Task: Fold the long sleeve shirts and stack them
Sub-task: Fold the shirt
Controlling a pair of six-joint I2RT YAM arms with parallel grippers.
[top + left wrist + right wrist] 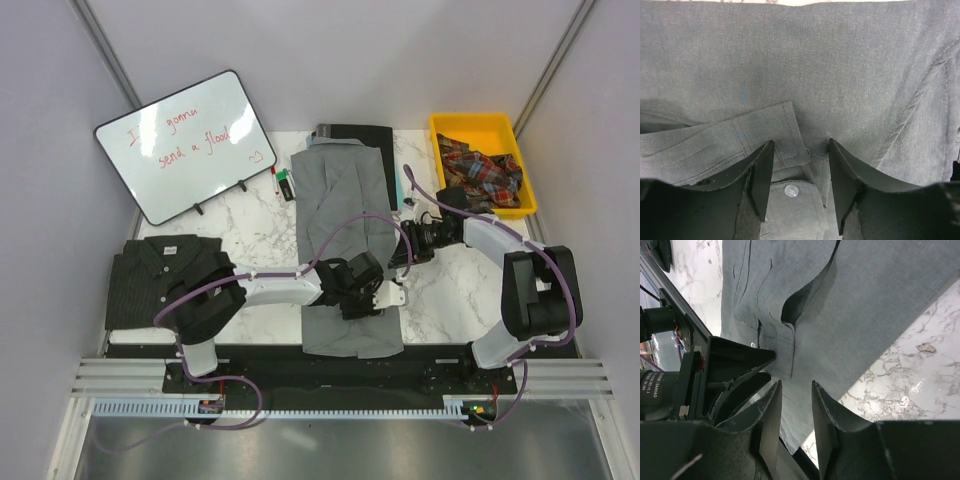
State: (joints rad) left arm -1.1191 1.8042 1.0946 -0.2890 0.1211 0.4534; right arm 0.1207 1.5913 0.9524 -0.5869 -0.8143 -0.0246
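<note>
Since the cuff (pixel 784 131) lies folded onto the grey shirt (pixel 345 205) mid-desk (pixel 440 290), your left tool (pixel 801 146) sits released, jaws straddling it, probably to pinch it. Right tool (pixel 796 386) is also released, at the shirt's right edge. Striped shirt (pixel 160 275) lies folded, far left.

This looks like a robot lab, set up as a small test booth. The left arm (pixel 270 290) and the right arm (pixel 540 290) are bolted to metal rails (pixel 340 385) at the bottom of the top view. Purple cables (pixel 340 235) run along them. Plain pale walls (pixel 350 50) close in a white stone-look table (pixel 450 285). A whiteboard (pixel 190 140) with red writing leans at the upper left, and a yellow bin (pixel 470 122) sits at the upper right.
</note>
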